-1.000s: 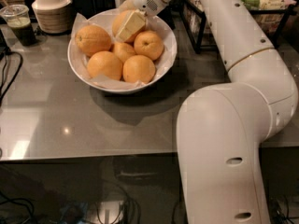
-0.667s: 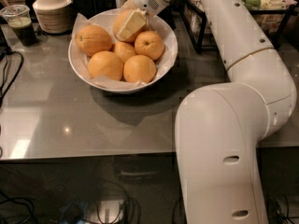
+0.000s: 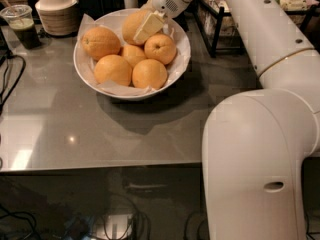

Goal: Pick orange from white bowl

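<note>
The white bowl (image 3: 180,64), lined with crinkled white paper, stands on the grey table and holds several oranges. The largest, duller orange (image 3: 130,24) lies at the back of the bowl. My gripper (image 3: 142,30) reaches down from the upper right and sits right against this orange, with a cream-coloured part of it covering the orange's right front side. Smaller, brighter oranges lie in front: one at the left (image 3: 100,42), one at the right (image 3: 160,48) and others at the front (image 3: 149,73).
A ribbed beige lidded container (image 3: 57,9) and a plastic cup with a dark drink (image 3: 22,26) stand at the back left. Black cables (image 3: 7,79) lie at the left edge. A dark rack (image 3: 215,19) stands at the back, to the right of the bowl. My white arm (image 3: 260,159) fills the right.
The gripper has shifted slightly to the right at the back of the bowl, and more of the large orange's left side shows now. The other oranges have not moved.
</note>
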